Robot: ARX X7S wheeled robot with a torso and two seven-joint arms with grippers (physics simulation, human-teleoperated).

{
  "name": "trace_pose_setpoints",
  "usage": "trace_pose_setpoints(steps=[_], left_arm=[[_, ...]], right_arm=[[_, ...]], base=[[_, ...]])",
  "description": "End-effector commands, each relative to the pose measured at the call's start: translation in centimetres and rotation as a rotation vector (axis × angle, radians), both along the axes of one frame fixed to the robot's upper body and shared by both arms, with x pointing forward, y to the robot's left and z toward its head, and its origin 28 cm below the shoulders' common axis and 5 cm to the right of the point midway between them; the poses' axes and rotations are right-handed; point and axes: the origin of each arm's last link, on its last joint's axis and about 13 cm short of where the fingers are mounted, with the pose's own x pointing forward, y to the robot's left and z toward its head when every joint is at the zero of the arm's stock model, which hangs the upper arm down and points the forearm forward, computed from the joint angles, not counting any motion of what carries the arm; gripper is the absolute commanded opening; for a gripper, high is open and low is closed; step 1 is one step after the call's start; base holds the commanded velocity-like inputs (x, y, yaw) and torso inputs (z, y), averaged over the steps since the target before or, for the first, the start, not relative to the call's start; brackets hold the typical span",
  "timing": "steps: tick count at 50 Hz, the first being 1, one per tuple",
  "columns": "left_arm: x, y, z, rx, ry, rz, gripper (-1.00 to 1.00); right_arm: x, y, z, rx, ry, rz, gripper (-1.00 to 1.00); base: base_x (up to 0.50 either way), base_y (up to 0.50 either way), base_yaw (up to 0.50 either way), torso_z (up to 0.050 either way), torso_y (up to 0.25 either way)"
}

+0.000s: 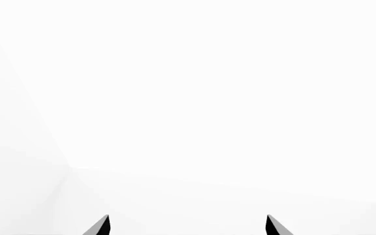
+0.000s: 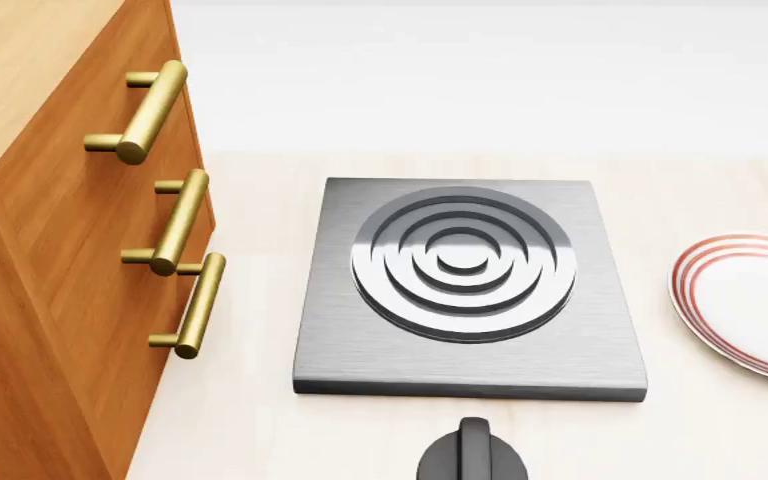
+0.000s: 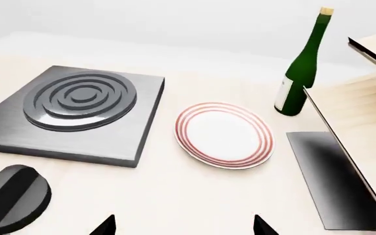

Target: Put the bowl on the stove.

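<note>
Showing spread tips on both wrist cams: right gripper point(image 3: 184, 224) parted wide, holding nothing, above the counter point(image 3: 195, 196); left gripper point(image 1: 188, 224) likewise, facing blank white. Stove point(image 3: 70, 115) sits ahead of the right fingers, burner bare, plate point(image 3: 224, 133) beside it. Bowl not visible in any view, so nearer arm unknown.

- the bowl shows in none of the three views.
- the plate point(image 2: 755, 305) is cut off by the head view's right edge.
- the knob point(image 2: 472, 455) runs off that view's bottom edge.
- the left gripper point(image 1: 188, 226) shows only two dark fingertips, apart, at the frame edge, before blank white.
- the right gripper point(image 3: 184, 226) likewise shows only its tips, apart.
- the cabinet point(image 2: 51, 250) is cropped at left.
</note>
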Motion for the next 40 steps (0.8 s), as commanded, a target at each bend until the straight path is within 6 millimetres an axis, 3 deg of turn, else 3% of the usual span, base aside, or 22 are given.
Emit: trace_pose_setpoints(steps=[1, 24, 40], left_arm=[[0.2, -0.1, -0.2, 0.003, 0.007, -0.005, 1.0], [0.1, -0.1, -0.2, 0.005, 0.008, -0.002, 1.0], [0.2, -0.1, -0.4, 0.009, 0.012, -0.002, 1.0]], right_arm=[[-2.0, -1.6, 0.3, -0.029, 0.203, 0.008, 1.0], [-4.2, -2.6, -1.4, -0.05, 0.315, -0.031, 1.0], [-3.1, -2.8, -2.1, -0.088, 0.337, -0.088, 1.0]], base=[[0.0, 0.0, 0.0, 0.0, 0.0], [0.0, 0.0, 0.0, 0.0, 0.0], [0.0, 0.0, 0.0, 0.0, 0.0]])
